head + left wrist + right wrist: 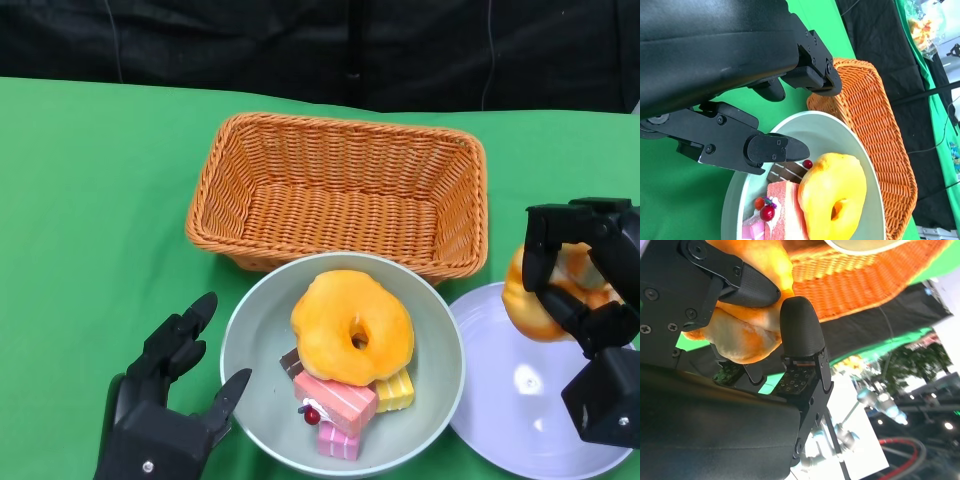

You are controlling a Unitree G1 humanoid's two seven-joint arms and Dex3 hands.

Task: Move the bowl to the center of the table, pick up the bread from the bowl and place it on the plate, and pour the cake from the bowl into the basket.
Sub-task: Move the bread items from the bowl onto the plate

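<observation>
A grey-green bowl [240, 330] stands near the table's front, just in front of the basket [340, 190]. In it lie a ring-shaped yellow bread [325, 315] and several small cake pieces [335, 400]. My right hand [590, 290] grips a second golden bread [535, 310] above the light purple plate [500, 400], to the bowl's right. The right wrist view shows this bread [745, 335] squeezed between black fingers [800, 330]. My left hand [165, 400] lies open at the bowl's left side, thumb at the rim. In the left wrist view, a finger [770, 150] reaches over the bowl's edge [825, 130] near the cake [785, 210].
The orange wicker basket [875, 115] holds nothing and nearly touches the bowl's far rim. Green cloth covers the table [90, 200], with a black curtain behind. The plate overlaps the table's front right corner area.
</observation>
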